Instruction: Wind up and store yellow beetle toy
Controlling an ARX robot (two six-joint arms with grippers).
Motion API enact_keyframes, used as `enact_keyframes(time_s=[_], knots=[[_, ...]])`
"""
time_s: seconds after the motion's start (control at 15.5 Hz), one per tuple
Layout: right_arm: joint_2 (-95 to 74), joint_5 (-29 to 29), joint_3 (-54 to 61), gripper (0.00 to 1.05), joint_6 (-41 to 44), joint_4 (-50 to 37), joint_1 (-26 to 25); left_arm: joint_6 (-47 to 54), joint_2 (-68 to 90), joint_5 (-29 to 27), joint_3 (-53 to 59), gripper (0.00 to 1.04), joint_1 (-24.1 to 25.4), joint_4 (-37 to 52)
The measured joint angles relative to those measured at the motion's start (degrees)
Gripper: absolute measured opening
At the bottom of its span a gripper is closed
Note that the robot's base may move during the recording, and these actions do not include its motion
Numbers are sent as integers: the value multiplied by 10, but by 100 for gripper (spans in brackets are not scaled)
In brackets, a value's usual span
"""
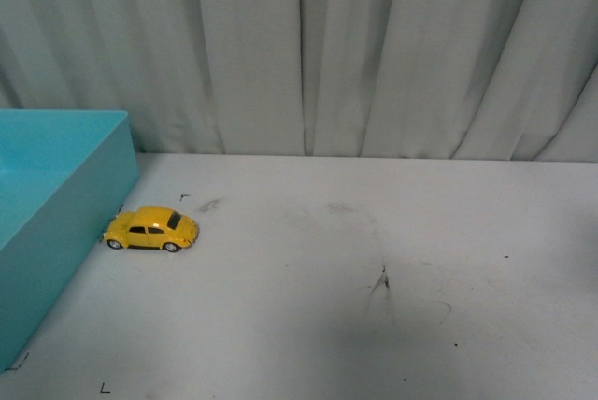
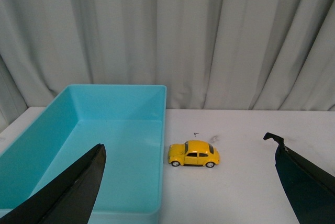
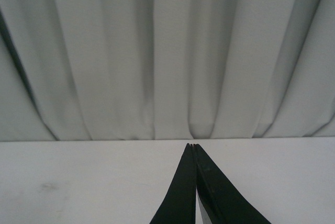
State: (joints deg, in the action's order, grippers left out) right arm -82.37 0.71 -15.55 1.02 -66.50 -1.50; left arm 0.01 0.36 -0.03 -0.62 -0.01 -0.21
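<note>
The yellow beetle toy point(image 1: 151, 229) stands on its wheels on the white table, close beside the wall of a turquoise box point(image 1: 56, 204). In the left wrist view the toy point(image 2: 193, 154) sits just right of the box point(image 2: 84, 182). My left gripper point(image 2: 188, 153) is open and empty, well back from the toy, its black fingers point(image 2: 78, 192) wide apart on either side of the view. My right gripper point(image 3: 191, 146) is shut on nothing, above bare table. Neither arm shows in the front view.
The white table point(image 1: 374, 278) has dark scuff marks point(image 1: 381, 280) near its middle and small black marks near the toy. A grey pleated curtain point(image 1: 355, 45) hangs behind the table's far edge. The turquoise box's inside shows nothing in it.
</note>
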Motion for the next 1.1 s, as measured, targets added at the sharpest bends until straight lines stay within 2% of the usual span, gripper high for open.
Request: enact_keyframes(time_s=[0.13, 0.52, 1.1], knots=[[64, -3, 43, 2, -1, 24, 16, 0, 0, 0, 0, 98, 0, 0], [256, -5, 122, 2, -2, 143, 15, 0, 0, 0, 0, 98, 0, 0], [523, -6, 150, 2, -2, 368, 15, 0, 0, 0, 0, 98, 0, 0]])
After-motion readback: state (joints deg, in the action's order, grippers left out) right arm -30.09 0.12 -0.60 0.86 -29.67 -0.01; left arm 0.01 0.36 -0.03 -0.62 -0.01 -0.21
